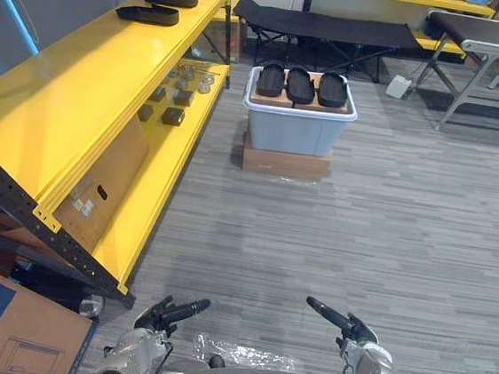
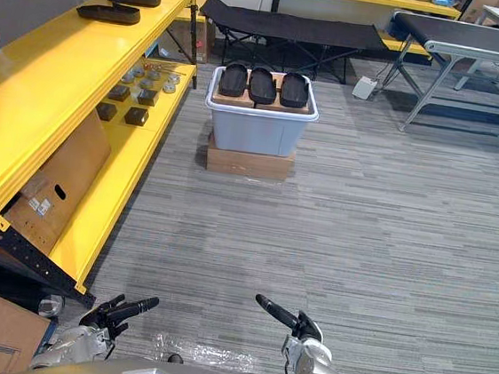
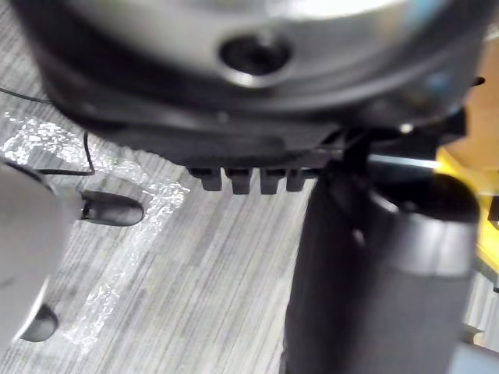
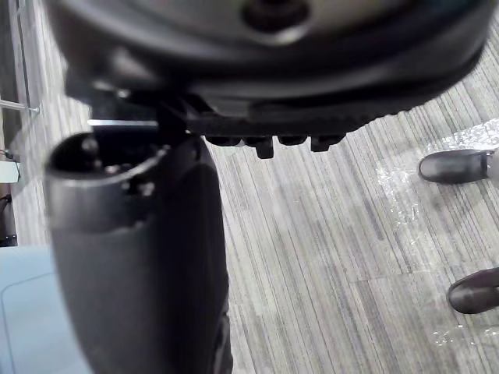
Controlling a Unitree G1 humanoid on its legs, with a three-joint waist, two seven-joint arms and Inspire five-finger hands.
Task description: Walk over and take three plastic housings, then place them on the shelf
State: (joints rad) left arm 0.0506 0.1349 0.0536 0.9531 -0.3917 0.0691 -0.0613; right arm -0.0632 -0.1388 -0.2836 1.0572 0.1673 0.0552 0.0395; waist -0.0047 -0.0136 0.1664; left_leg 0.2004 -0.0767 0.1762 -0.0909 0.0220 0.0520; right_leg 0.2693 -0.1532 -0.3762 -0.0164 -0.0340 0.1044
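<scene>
Bin [image 1: 295, 135] (grey), three black housings [image 1: 300, 85] atop

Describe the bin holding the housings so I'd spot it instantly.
Right of the yellow shelf, on the striped floor, a pale grey bin stands on a cardboard box. Alone among its neighbours, it carries three black oval housings side by side.

Nothing is legible: blue print on the cardboard box [image 1: 4, 326] is cropped.

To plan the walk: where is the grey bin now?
In the left eye view the grey bin stands ahead at centre on a cardboard box, right of the yellow shelf.
</scene>
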